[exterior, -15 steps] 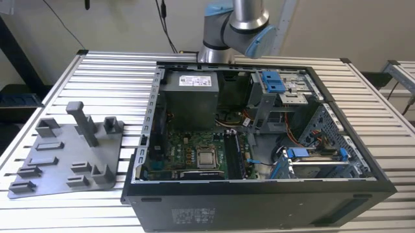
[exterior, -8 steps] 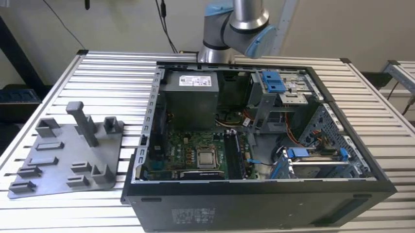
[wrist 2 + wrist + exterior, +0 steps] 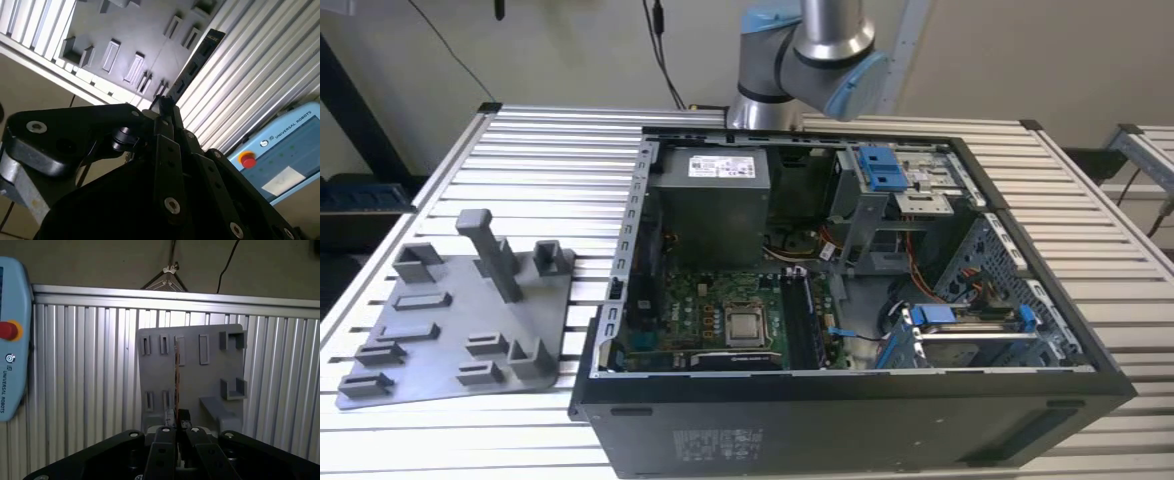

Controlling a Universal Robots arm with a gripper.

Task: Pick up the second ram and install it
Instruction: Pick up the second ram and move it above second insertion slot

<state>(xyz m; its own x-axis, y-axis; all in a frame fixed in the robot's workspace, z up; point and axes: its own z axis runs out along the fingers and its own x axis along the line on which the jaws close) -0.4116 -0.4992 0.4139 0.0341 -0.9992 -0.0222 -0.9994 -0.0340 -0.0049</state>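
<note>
Between the fingertips of the hand point(image 3: 177, 427), which pinch it near one end, sits the second ram point(image 3: 176, 380). It is edge-on in the first wrist view and hangs clear above the grey holder plate point(image 3: 210, 375), which lies on the slatted counter point(image 3: 75, 365). Most of the stick juts out past the grip, so it could pivot or slip in a fast swing. Any such tilt would likely set it crooked against the slots in the open computer case point(image 3: 854, 385), which stands just beside the plate.
</note>
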